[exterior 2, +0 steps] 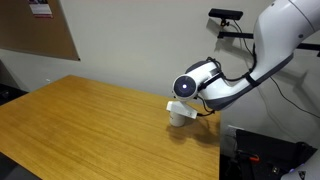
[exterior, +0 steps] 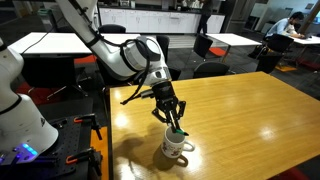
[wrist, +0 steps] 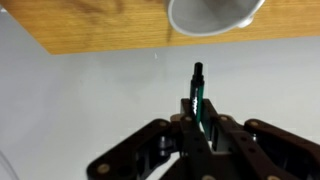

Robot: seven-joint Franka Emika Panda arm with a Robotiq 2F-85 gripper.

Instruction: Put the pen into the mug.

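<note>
The end effector (exterior: 171, 110) grips the green pen (wrist: 197, 92), holding it tilted above the white mug (exterior: 177, 146) on the table (exterior: 250, 110). The pen's tip seems to be just at the mug's rim.

Overhead office light, even and fairly bright in both exterior views. Wood table (exterior: 250, 110) shows soft glare, w/ a dark arm shadow beside the mug (exterior: 177, 147). All pics low-res, grainy. Wrist view is softest: mug rim blown out at top, pen (wrist: 197, 92) semi-sharp, gripper (wrist: 200, 125) dark, blurred.
</note>
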